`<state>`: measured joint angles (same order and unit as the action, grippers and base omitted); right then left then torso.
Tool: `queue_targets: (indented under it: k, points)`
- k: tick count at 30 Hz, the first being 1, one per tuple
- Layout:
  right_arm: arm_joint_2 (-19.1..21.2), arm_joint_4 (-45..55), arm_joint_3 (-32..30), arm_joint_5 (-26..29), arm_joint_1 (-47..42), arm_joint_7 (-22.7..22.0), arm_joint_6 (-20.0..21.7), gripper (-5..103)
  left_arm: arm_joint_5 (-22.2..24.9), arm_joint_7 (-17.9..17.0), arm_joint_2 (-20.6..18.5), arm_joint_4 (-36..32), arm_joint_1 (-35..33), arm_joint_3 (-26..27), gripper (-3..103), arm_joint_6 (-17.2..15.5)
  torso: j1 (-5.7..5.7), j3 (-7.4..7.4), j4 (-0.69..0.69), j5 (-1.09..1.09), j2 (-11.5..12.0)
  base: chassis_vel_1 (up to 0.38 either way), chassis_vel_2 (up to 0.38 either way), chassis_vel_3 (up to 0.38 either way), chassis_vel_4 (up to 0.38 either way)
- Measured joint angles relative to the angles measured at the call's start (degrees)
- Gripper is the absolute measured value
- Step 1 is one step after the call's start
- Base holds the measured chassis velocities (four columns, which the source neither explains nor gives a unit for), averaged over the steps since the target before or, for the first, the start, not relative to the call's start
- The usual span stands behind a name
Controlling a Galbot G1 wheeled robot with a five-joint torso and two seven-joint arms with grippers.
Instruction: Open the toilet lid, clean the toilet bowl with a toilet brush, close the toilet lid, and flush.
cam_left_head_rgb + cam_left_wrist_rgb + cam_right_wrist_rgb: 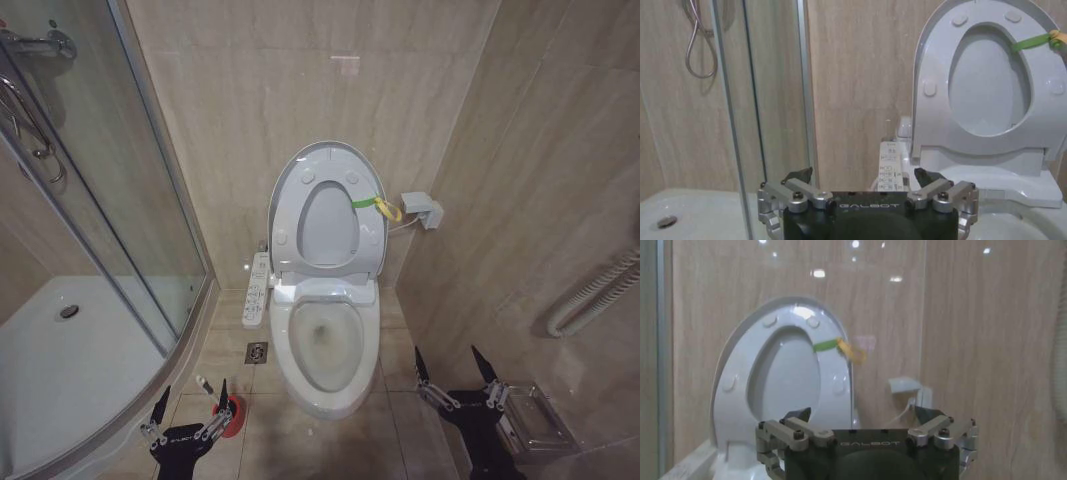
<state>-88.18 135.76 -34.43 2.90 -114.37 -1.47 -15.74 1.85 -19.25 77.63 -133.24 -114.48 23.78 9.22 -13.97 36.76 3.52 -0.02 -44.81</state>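
The toilet lid (328, 228) stands raised against the back wall, with the ring seat (288, 215) and its green-yellow tag (372, 205) up against it. Below, the white toilet bowl (285, 350) lies uncovered, its control panel (257, 290) on the left side. The toilet brush (204, 384) stands on the floor in its red holder (234, 418), left of the bowl. My left gripper (190, 405) hangs open just beside the holder. On the other side of the bowl, my right gripper (452, 372) is open and holds nothing. The left wrist view shows the lid (987, 85) beyond the left gripper (863, 175).
A curved glass shower screen (150, 230) and white shower tray (60, 360) close off the left. A floor drain (257, 352) sits by the bowl. On the right wall are a small white box (422, 210) and a ribbed hose (590, 295); a metal rack (540, 420) stands low right.
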Motion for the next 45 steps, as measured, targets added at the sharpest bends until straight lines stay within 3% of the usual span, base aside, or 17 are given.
queue_targets:
  k: [2, 4, 6, 9, 12, 15, 27, 37, 45]
  points:
    - [0.7, -1.0, 1.4, -0.7, 0.5, -1.0, 1.8, 100, 0.0, 0.0, 0.0, 0.0, 0.0, 0.0, 99, 0.0, 0.00, 0.00, 0.00, 0.00, 0.0, 0.000, 0.000, 0.000, 0.000]
    - [2.6, -3.9, 5.2, -2.6, 2.1, -3.8, 6.6, 100, 0.0, 0.0, 0.0, 0.0, 0.0, 0.0, 99, 0.0, 0.00, 0.00, -0.02, 0.01, 0.0, 0.000, 0.000, 0.000, 0.000]
    - [3.2, -4.9, 6.6, -3.3, 2.7, -4.8, 8.4, 100, 0.0, 0.0, 0.0, 0.0, 0.0, 0.0, 99, 0.0, 0.00, 0.00, -0.01, 0.02, 0.0, 0.000, 0.000, 0.000, 0.000]
    - [6.1, -9.2, 11.5, -5.8, 5.0, -7.5, 14.4, 100, 0.0, 0.0, 0.0, 0.0, 0.0, 0.0, 99, 0.0, 0.00, 0.00, 0.00, 0.02, 0.0, 0.000, 0.000, 0.000, 0.000]
    - [9.3, -11.8, 7.7, -5.8, 7.6, -4.5, 13.9, 100, 0.0, 0.0, 0.0, 0.0, 0.0, 0.0, 99, 0.0, 0.00, 0.00, -0.04, 0.03, 0.0, 0.000, 0.000, 0.000, 0.000]
    - [9.9, -12.9, 5.0, -5.4, 8.7, -3.9, 12.3, 100, 0.0, 0.0, 0.0, 0.0, 0.0, 0.0, 99, 0.0, 0.00, 0.00, -0.01, 0.01, 0.0, 0.000, 0.000, 0.000, 0.000]
    - [8.3, -15.1, 4.3, -5.8, 11.6, -7.2, 10.5, 100, 0.0, 0.0, 0.0, 0.0, 0.0, 0.0, 99, 0.0, 0.00, 0.00, -0.01, 0.02, 0.0, 0.000, 0.000, 0.000, 0.000]
    - [10.5, -7.4, 2.5, -0.1, 12.2, -8.3, 15.8, 100, 0.0, 0.0, 0.0, 0.0, 0.0, 0.0, 99, 0.0, 0.00, 0.00, -0.01, 0.01, 0.0, 0.000, 0.000, 0.000, 0.000]
    - [12.3, -9.8, 4.0, 2.5, 17.9, -8.4, 18.2, 100, 0.0, 0.0, 0.0, 0.0, 0.0, 0.0, 99, 0.0, 0.00, 0.00, -0.02, 0.02, 0.0, 0.000, 0.000, 0.000, 0.000]
